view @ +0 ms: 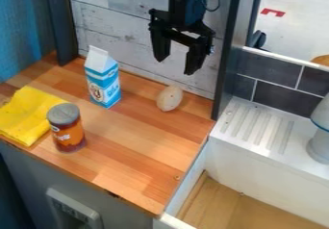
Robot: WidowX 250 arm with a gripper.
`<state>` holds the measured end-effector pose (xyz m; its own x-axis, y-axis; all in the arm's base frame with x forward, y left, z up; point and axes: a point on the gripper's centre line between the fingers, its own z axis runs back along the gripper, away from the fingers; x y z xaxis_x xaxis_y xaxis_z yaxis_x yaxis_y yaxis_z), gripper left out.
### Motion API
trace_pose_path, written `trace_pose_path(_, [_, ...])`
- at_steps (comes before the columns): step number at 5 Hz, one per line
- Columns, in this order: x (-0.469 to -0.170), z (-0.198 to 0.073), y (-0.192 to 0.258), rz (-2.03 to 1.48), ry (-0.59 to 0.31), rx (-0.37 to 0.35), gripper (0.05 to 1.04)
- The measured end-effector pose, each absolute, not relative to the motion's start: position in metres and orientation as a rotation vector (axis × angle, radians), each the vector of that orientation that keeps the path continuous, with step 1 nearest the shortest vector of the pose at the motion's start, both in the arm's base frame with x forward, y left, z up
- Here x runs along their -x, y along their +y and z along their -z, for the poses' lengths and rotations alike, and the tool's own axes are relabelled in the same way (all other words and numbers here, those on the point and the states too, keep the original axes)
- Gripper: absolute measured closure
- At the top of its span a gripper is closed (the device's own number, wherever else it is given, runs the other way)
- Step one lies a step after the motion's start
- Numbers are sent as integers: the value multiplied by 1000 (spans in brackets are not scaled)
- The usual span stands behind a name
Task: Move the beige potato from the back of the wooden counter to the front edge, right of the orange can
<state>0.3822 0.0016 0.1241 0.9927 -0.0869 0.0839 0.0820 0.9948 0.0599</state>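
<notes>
One wooden counter (145,148), plank wall (116,26) behind; gripper (175,66) spread wide, nearest pale egg-shaped object (170,98).

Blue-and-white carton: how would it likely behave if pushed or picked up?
The carton is tall and narrow, so a high push would probably tip it. Its flat sides would likely keep it from rolling. Its weight can't be judged.

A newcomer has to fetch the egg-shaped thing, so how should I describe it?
Find the wooden counter and follow it to the gray plank wall. There, right of the blue-and-white carton, lies a pale beige, egg-shaped object. It is rounded all over, unlike the boxy carton and the flat-topped can.
</notes>
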Motion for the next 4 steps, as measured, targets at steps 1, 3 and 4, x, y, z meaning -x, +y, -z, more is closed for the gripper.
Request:
trace_pose_path(1, [-380, -109, 2, 96, -45, -53, 83])
trace_pose_path(3, [-383, -98, 30, 181, -59, -78, 83])
trace_pose_path(4, [-384, -76, 34, 166, -17, -93, 83])
